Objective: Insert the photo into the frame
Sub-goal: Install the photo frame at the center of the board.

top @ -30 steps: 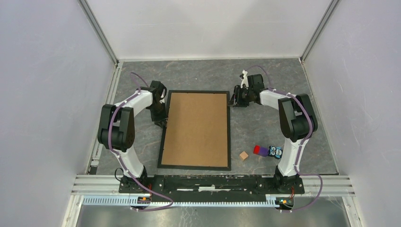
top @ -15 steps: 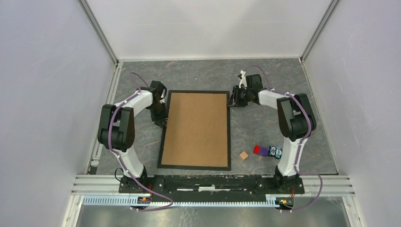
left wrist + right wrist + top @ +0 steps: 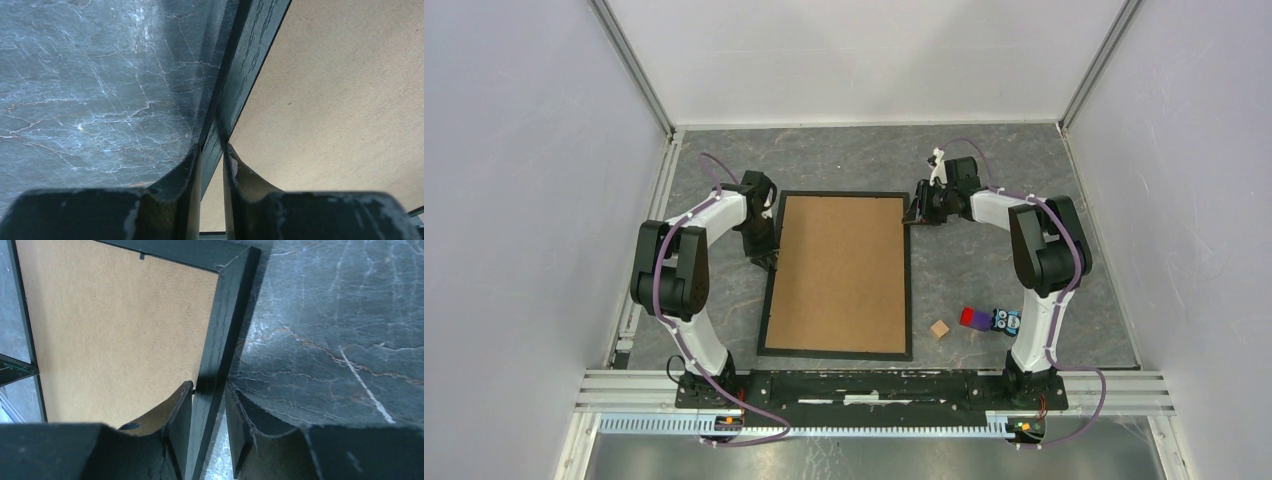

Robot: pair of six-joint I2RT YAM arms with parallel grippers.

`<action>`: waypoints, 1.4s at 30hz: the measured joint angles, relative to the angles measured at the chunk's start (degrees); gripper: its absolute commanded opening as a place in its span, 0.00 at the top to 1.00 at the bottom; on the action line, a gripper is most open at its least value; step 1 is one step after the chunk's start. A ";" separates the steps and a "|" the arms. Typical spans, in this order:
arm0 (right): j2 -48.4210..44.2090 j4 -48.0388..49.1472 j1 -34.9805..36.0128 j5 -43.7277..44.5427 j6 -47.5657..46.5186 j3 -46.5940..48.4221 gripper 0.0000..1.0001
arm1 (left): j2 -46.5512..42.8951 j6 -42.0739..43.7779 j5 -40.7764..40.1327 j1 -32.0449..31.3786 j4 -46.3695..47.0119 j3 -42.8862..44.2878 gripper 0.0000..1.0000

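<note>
The black frame (image 3: pixel 836 353) lies flat on the grey table with a brown backing board (image 3: pixel 839 272) filling it. The photo is hidden or out of view. My left gripper (image 3: pixel 769 256) is at the frame's left rail. In the left wrist view the left gripper (image 3: pixel 212 146) is shut on that thin black frame rail (image 3: pixel 250 50). My right gripper (image 3: pixel 915 213) is by the top right corner. In the right wrist view the right gripper (image 3: pixel 209 385) straddles the frame's right rail (image 3: pixel 225 305), one finger against it and a gap at the other.
A small wooden cube (image 3: pixel 940 329), a red and purple block (image 3: pixel 971 318) and a little blue owl figure (image 3: pixel 1006 321) lie right of the frame, near the right arm's base. White walls enclose the table on three sides.
My right gripper has shifted slightly left onto the frame's right rail and its jaws have narrowed. The left arm and the frame have not moved.
</note>
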 measured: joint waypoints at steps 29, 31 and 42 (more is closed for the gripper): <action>-2.51 -2.89 0.81 3.21 -3.30 -1.53 0.65 | 0.00 0.02 -0.04 -0.09 0.00 0.00 0.89; -2.86 -2.91 0.81 3.21 -3.30 -2.03 0.65 | 0.00 0.02 -0.04 -0.09 0.00 0.00 0.89; -1.95 -3.76 0.79 2.97 -2.95 -0.79 0.65 | 0.00 0.04 -0.09 -0.11 0.00 0.00 0.89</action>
